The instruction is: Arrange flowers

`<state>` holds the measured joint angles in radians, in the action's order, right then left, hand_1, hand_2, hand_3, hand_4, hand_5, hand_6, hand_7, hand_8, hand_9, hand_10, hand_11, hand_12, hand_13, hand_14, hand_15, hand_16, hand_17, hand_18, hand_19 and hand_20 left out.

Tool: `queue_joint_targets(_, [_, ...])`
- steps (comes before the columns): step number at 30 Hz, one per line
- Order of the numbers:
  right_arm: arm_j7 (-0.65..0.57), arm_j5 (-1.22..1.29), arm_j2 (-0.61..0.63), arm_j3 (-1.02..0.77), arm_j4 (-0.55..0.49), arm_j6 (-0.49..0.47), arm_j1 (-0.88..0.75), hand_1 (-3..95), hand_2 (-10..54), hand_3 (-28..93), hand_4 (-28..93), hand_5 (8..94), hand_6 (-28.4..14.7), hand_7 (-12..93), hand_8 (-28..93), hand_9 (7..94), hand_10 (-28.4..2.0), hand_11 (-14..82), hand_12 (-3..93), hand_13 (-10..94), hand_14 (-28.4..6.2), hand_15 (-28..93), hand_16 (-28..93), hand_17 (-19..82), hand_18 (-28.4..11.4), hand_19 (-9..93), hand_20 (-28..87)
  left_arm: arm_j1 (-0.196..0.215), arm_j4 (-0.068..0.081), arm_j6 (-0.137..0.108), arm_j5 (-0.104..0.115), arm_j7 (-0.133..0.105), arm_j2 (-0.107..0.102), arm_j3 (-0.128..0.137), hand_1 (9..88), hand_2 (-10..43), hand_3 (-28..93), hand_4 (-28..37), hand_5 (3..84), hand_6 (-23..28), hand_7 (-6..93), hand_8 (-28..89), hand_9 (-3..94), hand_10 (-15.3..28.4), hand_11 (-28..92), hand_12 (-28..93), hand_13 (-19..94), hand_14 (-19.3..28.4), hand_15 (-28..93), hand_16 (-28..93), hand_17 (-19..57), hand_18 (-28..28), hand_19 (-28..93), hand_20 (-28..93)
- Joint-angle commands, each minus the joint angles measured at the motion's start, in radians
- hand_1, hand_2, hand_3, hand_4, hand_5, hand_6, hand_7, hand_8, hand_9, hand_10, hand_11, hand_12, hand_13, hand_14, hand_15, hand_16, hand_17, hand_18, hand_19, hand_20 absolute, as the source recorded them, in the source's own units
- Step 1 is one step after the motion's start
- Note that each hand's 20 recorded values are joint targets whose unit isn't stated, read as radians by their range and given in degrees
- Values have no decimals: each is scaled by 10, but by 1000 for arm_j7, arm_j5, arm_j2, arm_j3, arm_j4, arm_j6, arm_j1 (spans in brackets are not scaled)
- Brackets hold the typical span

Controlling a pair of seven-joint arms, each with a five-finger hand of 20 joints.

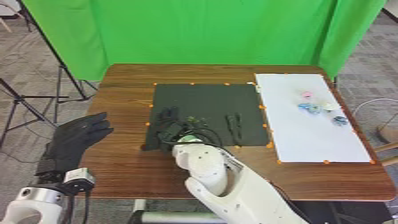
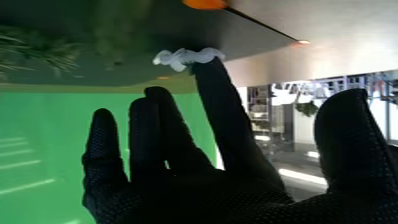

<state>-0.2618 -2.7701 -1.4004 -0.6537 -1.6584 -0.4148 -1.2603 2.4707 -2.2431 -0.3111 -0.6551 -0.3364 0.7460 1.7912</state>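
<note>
Clock: twelve lay at the green curtain (image 1: 178, 30), with the middle of the table (image 1: 124, 100) as hub.
Nine o'clock: the left robot hand (image 1: 78, 137) was at the table's side, fingers extended and relaxed, holding nothing.
Between nine and ten: the right robot hand (image 2: 195, 197) was over the black mat (image 1: 182, 94), its arm in from six. Its fingers stood straight, thumb wide of them, with nothing in their grasp.
White frill: in the right wrist view a white ruffled piece (image 2: 187, 57) showed at one fingertip; whether it touched could not be told.
Ten o'clock: green sprigs (image 2: 35, 50) lay on the mat. They looked light and springy, best pinched low on the stem so the needles stayed unbent.
Hub: a dark slender thing (image 1: 234, 127) lay lengthwise on the mat, too dim to name.
Two o'clock: on the white sheet (image 1: 315, 142) sat a pink bloom (image 1: 307, 94), a pale blue bloom (image 1: 309, 107) and a cream bloom (image 1: 330, 106).
Three o'clock: a darker blue bloom (image 1: 340, 120) sat near the sheet's outer edge.
Handling: the blooms seemed very light, soft and easily crushed, so a gentle pinch under the head suited them better than the petals.
</note>
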Motion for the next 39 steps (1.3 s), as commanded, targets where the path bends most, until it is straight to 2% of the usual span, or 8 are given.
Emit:
queue_joint_targets(1, [-41, 3, 26, 38, -11, 94, 36, 11, 180, 734, -240, 477, -51, 170, -130, 181, -284, 330, 339, -54, -284, 844, 226, -148, -276, 618, 345, 16, -11, -4, -1, 8, 2, 14, 269, 62, 828, -138, 458, 140, 138, -85, 381, 222, 353, 87, 276, 284, 580, -124, -99, 212, 564, 114])
queue_joint_targets(15, [-50, 30, 51, 55, -22, 96, 58, 45, 135, 750, -252, 511, -47, 181, -136, 233, -284, 317, 303, -11, -284, 842, 220, -127, -284, 593, 387, 34, -15, -3, -8, 9, 22, 21, 268, 62, 828, -139, 457, 139, 138, -85, 382, 222, 352, 87, 276, 284, 580, -124, -99, 213, 564, 114])
queue_joint_targets(20, [-104, 145, 127, 75, -98, 193, 112, 47, 143, 750, -247, 476, -48, 183, -132, 241, -284, 302, 290, 2, -284, 830, 211, -120, -284, 590, 388, 133, -37, -31, 1, -21, 40, 65, 268, 61, 828, -138, 458, 139, 137, -85, 381, 221, 353, 88, 276, 284, 580, -124, -98, 212, 563, 113])
queue_joint_targets(22, [-131, 204, 199, 91, -149, 241, 153, 80, 118, 790, -240, 444, -56, 177, -129, 315, -284, 309, 258, 114, -284, 794, 178, -68, -284, 598, 394, 180, -48, -54, 18, -49, 46, 82, 268, 61, 828, -138, 458, 140, 136, -85, 381, 221, 352, 88, 275, 284, 579, -124, -99, 212, 564, 114])
queue_joint_targets(24, [-154, 258, 256, 66, -206, 268, 161, 115, 96, 814, -240, 461, -66, 177, -123, 384, -284, 339, 227, 211, -284, 788, 154, -11, -284, 610, 414, 216, -57, -55, 13, -50, 74, 108, 268, 62, 828, -138, 458, 140, 136, -85, 382, 221, 352, 87, 276, 284, 580, -123, -98, 212, 564, 114])
queue_joint_targets(25, [-175, 300, 297, 73, -229, 312, 176, 130, 88, 819, -239, 474, -72, 176, -121, 412, -284, 351, 220, 246, -284, 786, 149, 11, -284, 617, 420, 240, -61, -72, 26, -74, 74, 113, 268, 61, 828, -138, 459, 140, 136, -85, 382, 222, 353, 88, 279, 284, 583, -123, -97, 212, 564, 114])
queue_joint_targets(30, [-206, 360, 431, -65, -326, 347, 120, 154, 73, 824, -234, 501, -83, 183, -119, 440, -281, 366, 210, 277, -284, 787, 143, 34, -284, 630, 425, 308, -81, -90, 30, -97, 106, 157, 269, 60, 831, -136, 460, 140, 138, -85, 388, 223, 365, 92, 288, 284, 605, -120, -94, 216, 573, 120])
queue_joint_targets(39, [-301, 436, 634, -404, -337, 424, -156, 175, 62, 831, -233, 511, -88, 185, -118, 456, -271, 367, 197, 304, -283, 786, 138, 67, -284, 657, 428, 280, -81, -79, 17, -80, 116, 140, 270, 59, 833, -134, 463, 141, 144, -85, 391, 223, 371, 92, 283, 284, 608, -128, -94, 215, 572, 121])
